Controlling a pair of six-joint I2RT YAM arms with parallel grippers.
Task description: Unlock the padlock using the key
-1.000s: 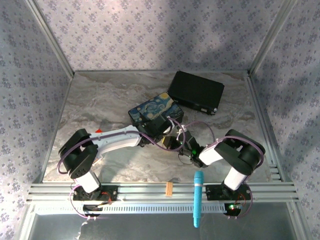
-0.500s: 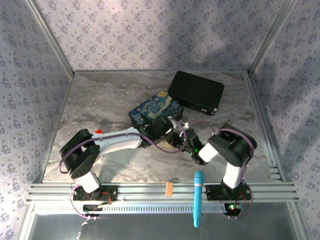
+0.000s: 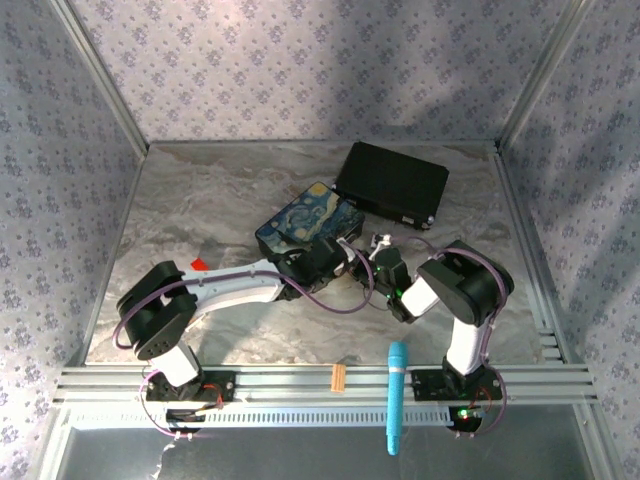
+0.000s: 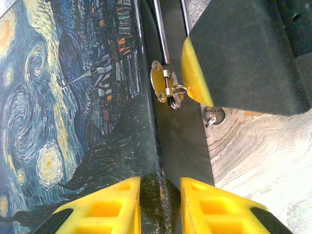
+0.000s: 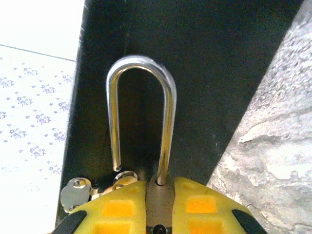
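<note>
Padlock (image 5: 166, 131) body is clamped between the yellow pads of the right gripper (image 5: 158, 195). Its silvery shackle (image 5: 140, 62) stands out ahead of the fingertips, just above the worktop (image 5: 273, 146) and beside the dark side wall of the blue painted box (image 4: 73, 97). One leg of the shackle is seen to run down into the body. The other appears to end free just short of it, so the lock is judged possibly sprung already, though this cannot be settled. The box's metal hasp, with its small loop, is seen just beside that free leg. Whether the key is seated in the keyway cannot be told.

The lock is judged small, light, rigid and smooth-skinned, so slip under a twisting load is to be expected. It is best held across the flat faces of the body, as it is held now, with the shackle left free to lift. The key is judged thin and easily lost from a pinch, so it should be taken by its flat head. The left gripper (image 4: 161, 190) is partly shut and is poised over the box edge near the hasp.
</note>
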